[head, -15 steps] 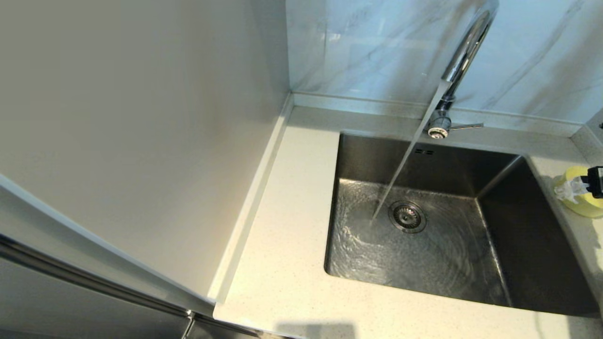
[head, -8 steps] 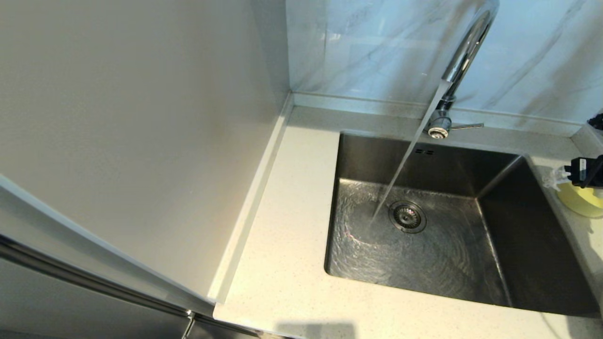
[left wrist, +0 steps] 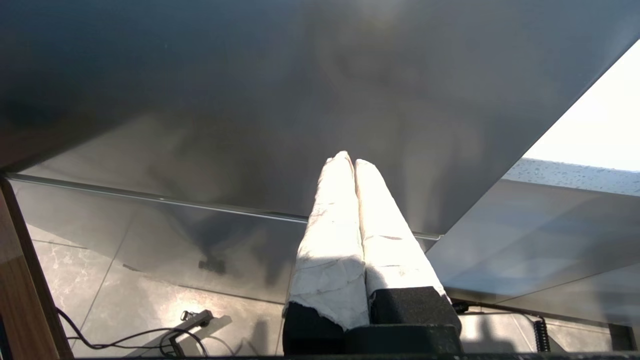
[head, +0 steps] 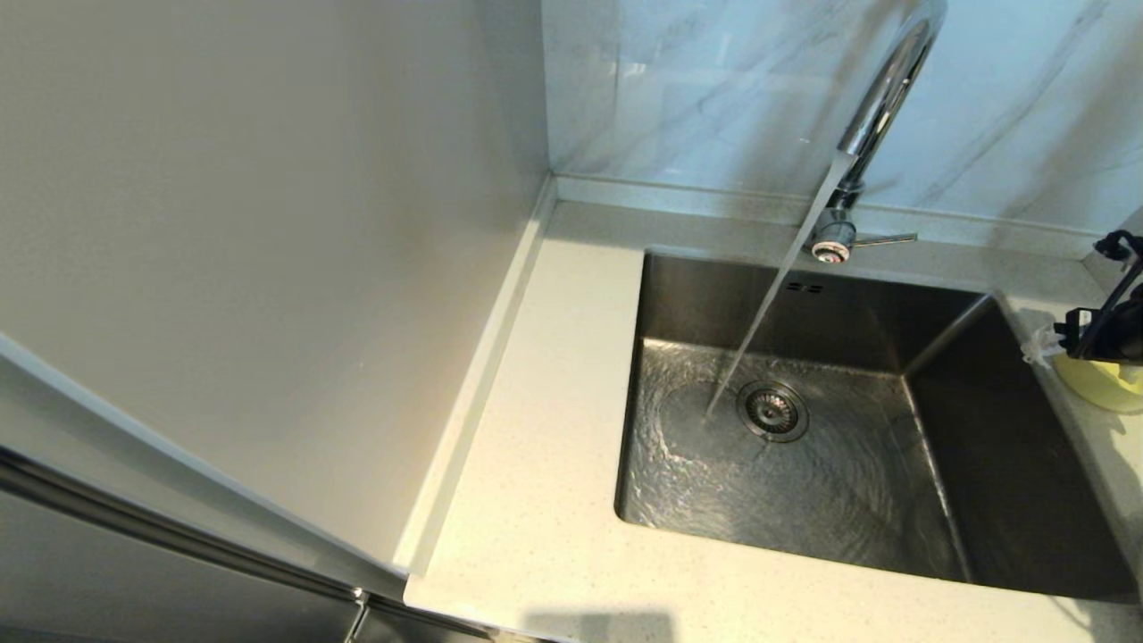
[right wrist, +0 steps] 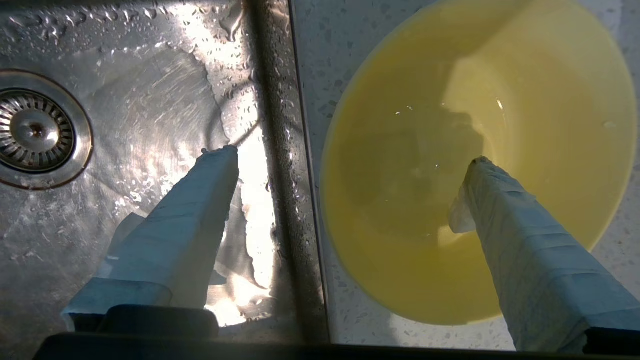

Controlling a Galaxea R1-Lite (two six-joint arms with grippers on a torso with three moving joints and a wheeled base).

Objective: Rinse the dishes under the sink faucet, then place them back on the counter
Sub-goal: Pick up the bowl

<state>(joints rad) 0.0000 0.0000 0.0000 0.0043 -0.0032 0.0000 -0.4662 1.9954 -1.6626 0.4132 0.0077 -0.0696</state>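
Water runs from the chrome sink faucet [head: 880, 98] into the steel sink [head: 679, 295] and lands beside the drain [head: 772, 411]. The pastel-yellow bowl [head: 1107, 388] [right wrist: 415, 125] stands upright on the counter [head: 554, 446] just right of the basin, at the edge of the head view. My right gripper [head: 1085, 339] [right wrist: 350, 156] hovers open above it. One taped finger [right wrist: 200, 200] is over the sink, the other [right wrist: 515, 220] over the bowl's inside, and neither touches the bowl. My left gripper [left wrist: 348, 159] is shut and empty, parked beside a steel panel.
The faucet's lever [head: 884, 239] points right at its base. A tall pale panel [head: 268, 223] walls off the counter's left side, and a marble wall [head: 714, 89] closes the back. The sink rim [right wrist: 280, 150] lies between my right fingers, wet with drops.
My right gripper has shifted down and a little left over the bowl, so less of the bowl shows in the head view. The water keeps running.
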